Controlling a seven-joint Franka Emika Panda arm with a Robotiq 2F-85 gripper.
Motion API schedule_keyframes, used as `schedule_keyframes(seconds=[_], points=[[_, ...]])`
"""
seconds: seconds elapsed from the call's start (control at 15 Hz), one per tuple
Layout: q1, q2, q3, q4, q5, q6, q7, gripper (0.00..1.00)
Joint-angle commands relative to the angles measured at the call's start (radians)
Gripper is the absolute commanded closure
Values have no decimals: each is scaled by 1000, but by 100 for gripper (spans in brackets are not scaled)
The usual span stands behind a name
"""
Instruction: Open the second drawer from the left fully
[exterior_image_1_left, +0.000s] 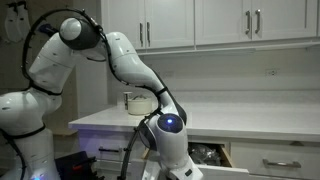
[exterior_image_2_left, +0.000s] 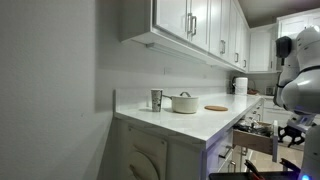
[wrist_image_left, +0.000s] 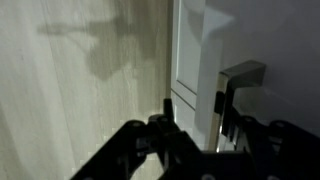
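The second drawer from the left (exterior_image_1_left: 210, 155) stands pulled out below the counter in both exterior views (exterior_image_2_left: 256, 136), with dark jumbled items inside. In the wrist view its flat white front (wrist_image_left: 195, 60) and silver bar handle (wrist_image_left: 243, 72) are close up. My gripper (wrist_image_left: 193, 108) is at the handle, with its fingers apart. The white front shows between them, and one finger lies against the handle's post. The gripper also shows in the second exterior view (exterior_image_1_left: 172, 152) (exterior_image_2_left: 290, 134) at the drawer's front.
A wider white drawer front (exterior_image_1_left: 275, 160) sits beside the open one. On the white counter (exterior_image_1_left: 250, 118) stand a pot (exterior_image_2_left: 185, 102), a cup (exterior_image_2_left: 156, 99) and a round board (exterior_image_2_left: 216, 107). Upper cabinets (exterior_image_1_left: 200, 20) hang above.
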Motion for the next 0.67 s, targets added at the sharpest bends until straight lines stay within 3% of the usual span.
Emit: schedule_keyframes(seconds=[0.0, 0.27, 0.33, 0.4, 0.6], points=[[37, -49, -30, -35, -55, 135, 55, 24], [27, -56, -38, -39, -58, 128, 47, 24], [23, -58, -41, -40, -59, 125, 43, 55], [18, -60, -44, -42, -60, 122, 38, 60], [5, -66, -56, -47, -59, 107, 16, 45]])
